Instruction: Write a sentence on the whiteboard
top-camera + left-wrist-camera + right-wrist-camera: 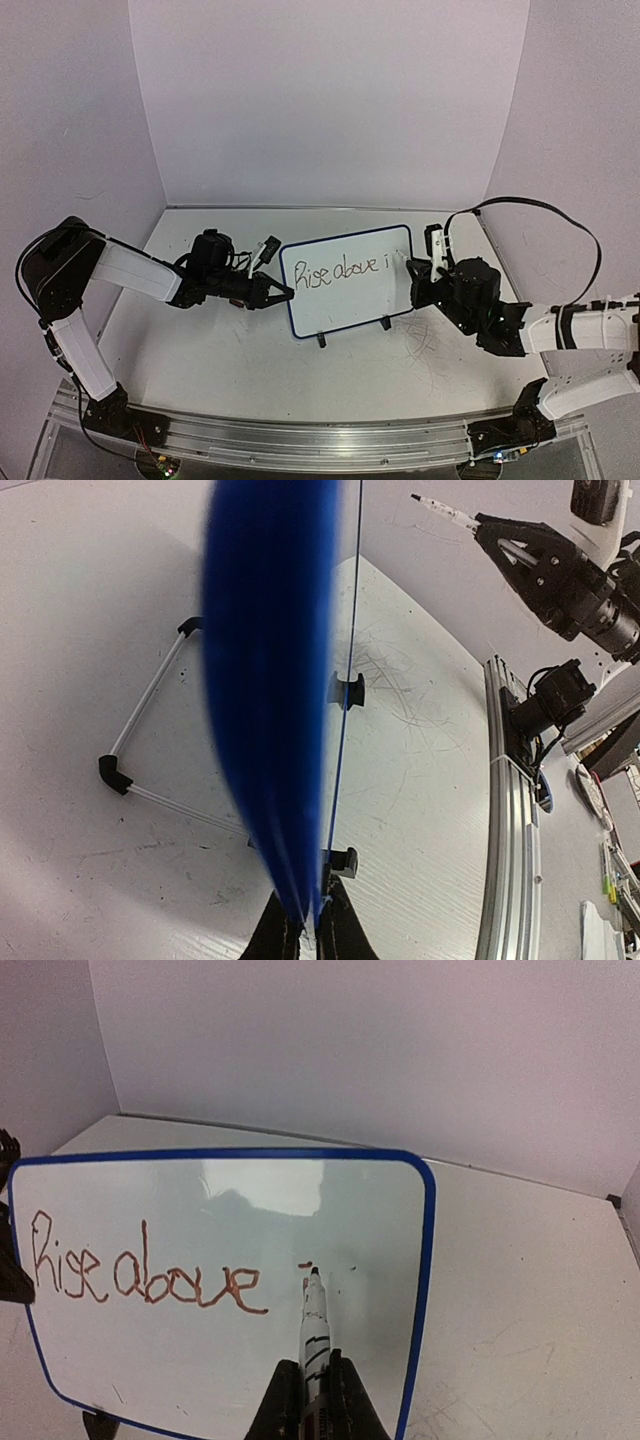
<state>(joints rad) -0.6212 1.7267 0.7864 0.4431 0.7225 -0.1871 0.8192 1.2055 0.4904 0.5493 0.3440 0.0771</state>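
The whiteboard [350,302] stands upright at the table's middle on two black clip feet [347,692] and a wire stand [150,730]. The sentence [345,270] on it reads "Rise above" [145,1282], followed by a started "i". My left gripper [285,293] is shut on the board's left blue rim [270,680], and the left wrist view sees the board edge-on. My right gripper [316,1400] is shut on a white marker [315,1330]. The marker's tip is at the board face beside the "i" stroke. The right gripper [415,270] is at the board's right side.
Old scribble marks [420,340] cover the tabletop in front of the board's right foot. An aluminium rail [320,440] runs along the near edge. Pale walls close in on three sides. A black cable [560,215] loops above the right arm.
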